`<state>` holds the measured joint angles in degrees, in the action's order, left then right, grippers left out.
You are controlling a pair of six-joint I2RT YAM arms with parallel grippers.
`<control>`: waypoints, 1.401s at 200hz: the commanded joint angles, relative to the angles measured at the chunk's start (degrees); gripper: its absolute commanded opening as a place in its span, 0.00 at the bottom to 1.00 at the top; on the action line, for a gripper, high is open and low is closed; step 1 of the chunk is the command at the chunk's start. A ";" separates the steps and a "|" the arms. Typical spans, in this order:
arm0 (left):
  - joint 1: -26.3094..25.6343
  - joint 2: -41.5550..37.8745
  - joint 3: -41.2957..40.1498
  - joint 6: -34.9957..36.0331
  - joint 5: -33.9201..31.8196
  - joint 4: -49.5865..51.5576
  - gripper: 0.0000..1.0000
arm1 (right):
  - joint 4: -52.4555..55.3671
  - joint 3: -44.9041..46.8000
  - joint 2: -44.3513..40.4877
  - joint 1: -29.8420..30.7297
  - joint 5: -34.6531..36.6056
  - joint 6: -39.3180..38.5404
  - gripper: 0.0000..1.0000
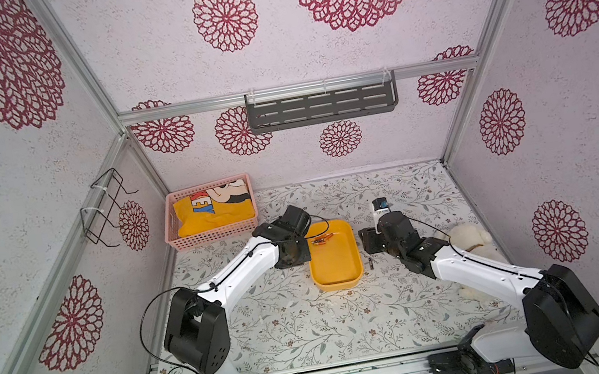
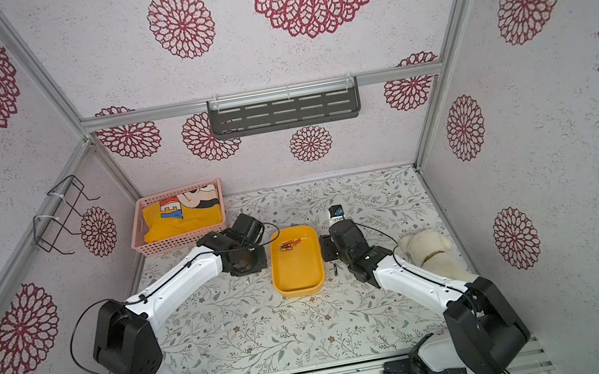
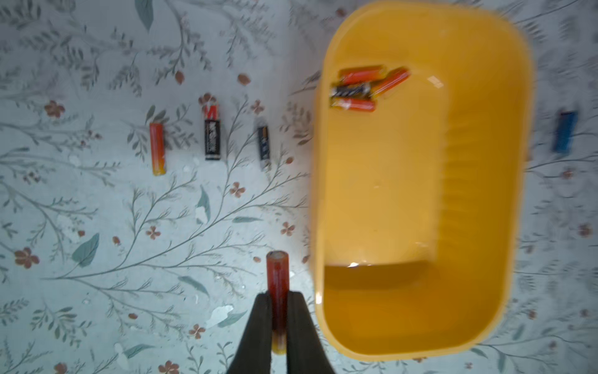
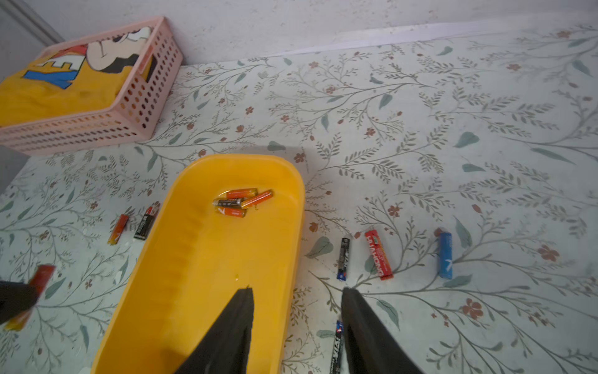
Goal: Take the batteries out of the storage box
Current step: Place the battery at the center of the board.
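Our left end effector (image 3: 278,296) is clenched on an orange battery (image 3: 277,272), and the yellow storage box (image 3: 485,194) sits just beside it on the table (image 3: 97,259). Our right end effector (image 4: 297,291) is released, its jaws spread either side of the box's long wall, with a black battery (image 4: 337,343) lying on the table between them. Four batteries (image 4: 241,202) lie clustered in the box ahead of both end effectors.

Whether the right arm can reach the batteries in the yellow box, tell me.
Probably yes: the right tool is open and empty beside the storage box, and the batteries lie uncovered at its far end, nothing between.
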<state>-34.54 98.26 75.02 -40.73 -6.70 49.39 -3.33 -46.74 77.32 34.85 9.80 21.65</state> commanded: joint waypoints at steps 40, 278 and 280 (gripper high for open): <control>-0.46 7.01 -5.26 -3.24 3.88 -9.66 0.00 | -0.63 -2.24 2.60 1.54 1.26 -2.47 0.50; 2.59 -1.61 -17.59 -7.22 8.89 -12.67 0.57 | -0.54 -0.09 0.97 1.45 5.93 -4.99 0.53; 2.61 -1.48 -17.55 -7.12 8.89 -12.79 0.57 | -0.58 -0.03 0.92 1.45 6.00 -5.02 0.53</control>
<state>-32.58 95.74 56.88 -47.07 1.21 40.14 -2.72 -47.11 79.02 36.36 13.98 17.52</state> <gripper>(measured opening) 0.559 0.532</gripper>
